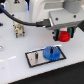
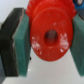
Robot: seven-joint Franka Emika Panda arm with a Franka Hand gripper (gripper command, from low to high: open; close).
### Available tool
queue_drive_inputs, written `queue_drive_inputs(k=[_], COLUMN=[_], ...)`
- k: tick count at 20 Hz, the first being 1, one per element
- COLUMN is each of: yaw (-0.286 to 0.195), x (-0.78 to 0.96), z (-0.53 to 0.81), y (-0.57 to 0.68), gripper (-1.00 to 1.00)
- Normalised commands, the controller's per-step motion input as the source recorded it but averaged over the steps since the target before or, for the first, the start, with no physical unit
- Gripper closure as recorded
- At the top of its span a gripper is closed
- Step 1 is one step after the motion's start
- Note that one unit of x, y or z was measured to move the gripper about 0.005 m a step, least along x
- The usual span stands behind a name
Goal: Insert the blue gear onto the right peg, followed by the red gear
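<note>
1. The white table [image 1: 15, 57] fills most of the exterior view, pale and glossy, and everything else sits on it or hangs over it.
2. My arm comes in from about one o'clock in the exterior view, a bulky white and grey body with a black cable [image 1: 25, 22] looping off toward ten o'clock.
3. The grey plate [image 1: 35, 57] with its black border lies flat on the table at roughly six o'clock from the centre of the exterior view, its long side running slightly uphill toward the exterior view's right.
4. The blue gear [image 1: 51, 52] lies flat on the plate's end toward the exterior view's right. I can make out the right peg's dark top; it sticks up through the gear's centre hole.
5. The plate's other pin [image 1: 36, 56] stands as a thin dark upright mark on the bare grey end, well apart from the blue gear.
6. My gripper [image 1: 63, 34] hangs above the table at about one o'clock from the blue gear, clear of the plate.
7. Its teal pads [image 2: 21, 44] are closed narrow on the red gear [image 1: 64, 36], which I hold by its rim; in the wrist view the centre hole [image 2: 51, 35] faces the camera, dark and round.
8. A small metallic object [image 1: 18, 31] rests on the table near ten o'clock, too blurred for me to name.
</note>
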Motion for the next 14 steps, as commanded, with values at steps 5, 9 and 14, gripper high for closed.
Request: queue_drive_inputs(k=[5, 9, 14], yaw=[0.000, 0.000, 0.000], x=[0.52, 0.27, 0.11], z=[0.06, -0.02, -0.10], y=[-0.25, -0.17, -0.10], gripper=[1.00, 1.00, 1.00])
